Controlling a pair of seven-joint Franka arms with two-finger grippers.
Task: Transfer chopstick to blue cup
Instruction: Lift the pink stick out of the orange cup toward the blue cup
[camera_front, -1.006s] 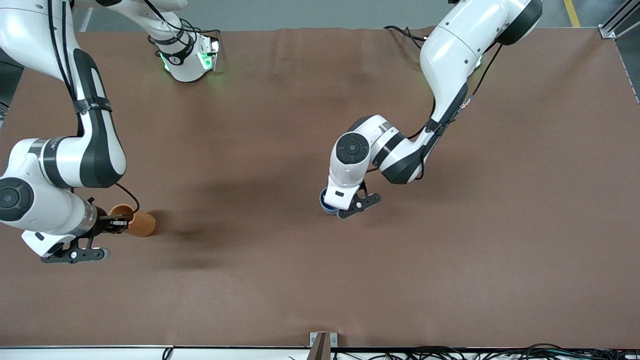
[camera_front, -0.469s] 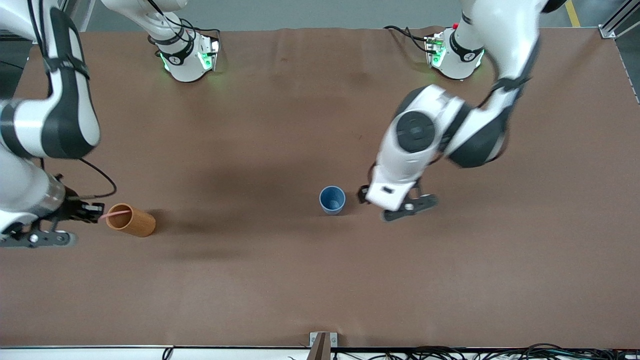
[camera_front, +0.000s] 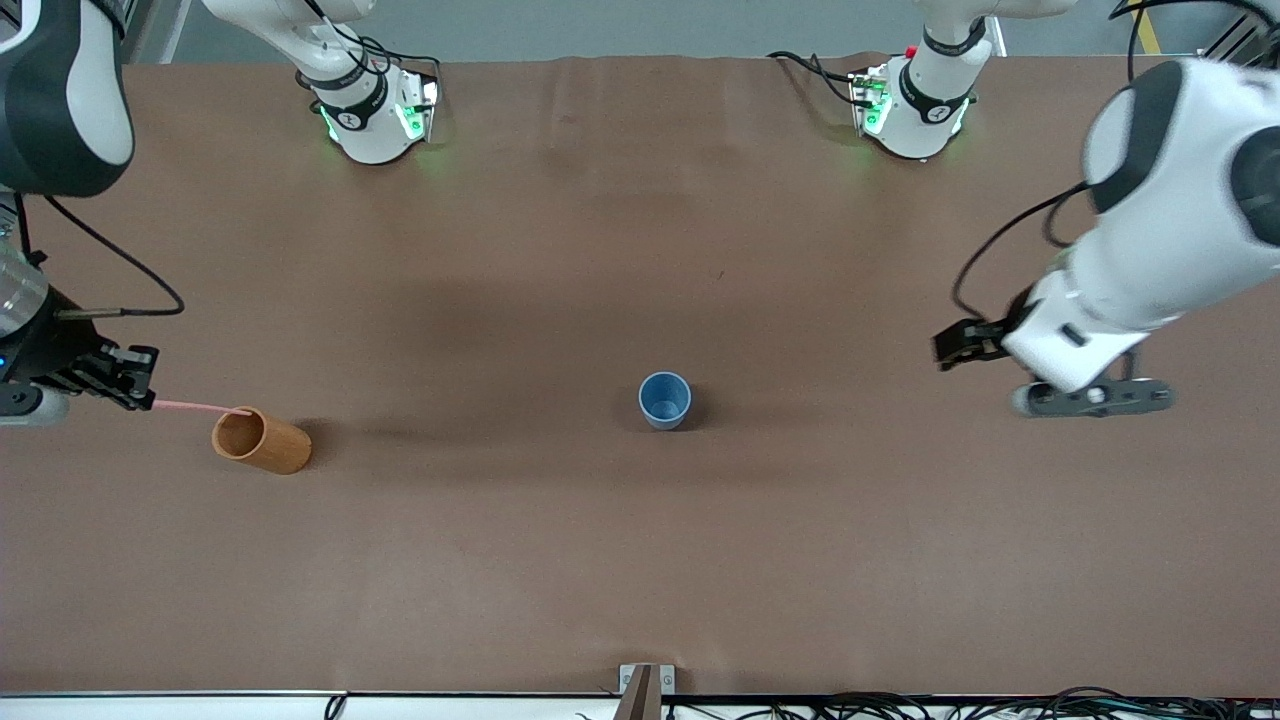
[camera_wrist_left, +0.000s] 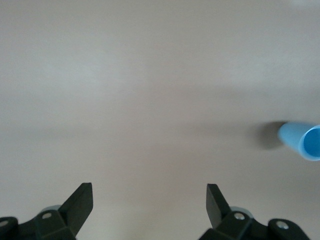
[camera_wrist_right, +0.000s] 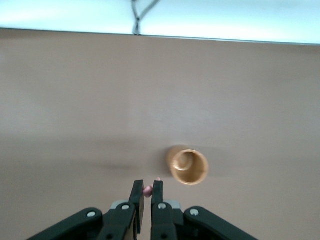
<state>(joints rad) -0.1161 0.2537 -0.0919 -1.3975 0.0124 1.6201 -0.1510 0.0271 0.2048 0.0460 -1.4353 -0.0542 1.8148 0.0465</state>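
Note:
A thin pink chopstick (camera_front: 200, 408) is pinched in my right gripper (camera_front: 138, 388), which is shut on its upper end. The stick's lower tip is at the rim of the orange-brown cup (camera_front: 262, 441). In the right wrist view the pink end (camera_wrist_right: 148, 190) shows between the shut fingers of the right gripper (camera_wrist_right: 148, 189), with the orange-brown cup (camera_wrist_right: 188, 165) below. The blue cup (camera_front: 664, 400) stands alone mid-table with nothing showing in it; it also shows in the left wrist view (camera_wrist_left: 302, 140). My left gripper (camera_front: 955, 345) is open and empty above the table toward the left arm's end; the left wrist view (camera_wrist_left: 150, 194) shows it too.
The brown table cloth (camera_front: 640, 560) is bare between the two cups. The two arm bases (camera_front: 375, 115) (camera_front: 910, 110) stand along the table's edge farthest from the front camera. A small bracket (camera_front: 645, 680) sits at the edge nearest that camera.
My right gripper has risen and drawn the pink chopstick out of the orange-brown cup. My left arm has swung away from the blue cup toward its own end of the table.

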